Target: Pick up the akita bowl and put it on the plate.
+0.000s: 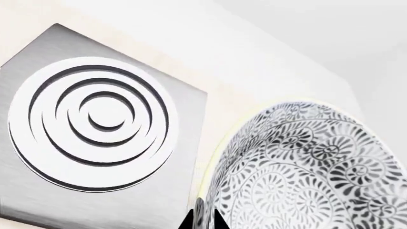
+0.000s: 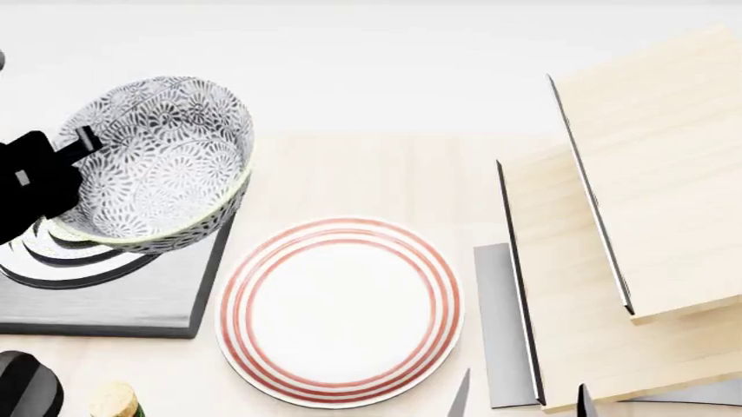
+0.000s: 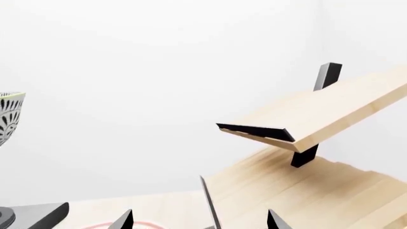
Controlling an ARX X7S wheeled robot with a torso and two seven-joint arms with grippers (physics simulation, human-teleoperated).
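The akita bowl [image 2: 156, 165], white with a dense dark floral pattern, hangs tilted above the stove burner [image 2: 104, 295], off the surface. My left gripper [image 2: 72, 156] is shut on its left rim. In the left wrist view the rim sits pinched between the two dark fingertips of the left gripper [image 1: 203, 220], and the bowl [image 1: 305, 167] fills the side. The plate [image 2: 342, 308], white with red rings, lies flat just right of the burner. My right gripper [image 3: 198, 222] is open and holds nothing. Its tips [image 2: 522, 400] hover by the plate's right edge. The bowl's edge [image 3: 9, 117] also shows in the right wrist view.
The square grey burner [image 1: 95, 124] with concentric rings lies under the bowl. A tiered wooden shelf [image 2: 626, 217] with dark brackets stands right of the plate. A cork-topped bottle [image 2: 114, 401] and a dark round object [image 2: 26, 387] sit at the near left.
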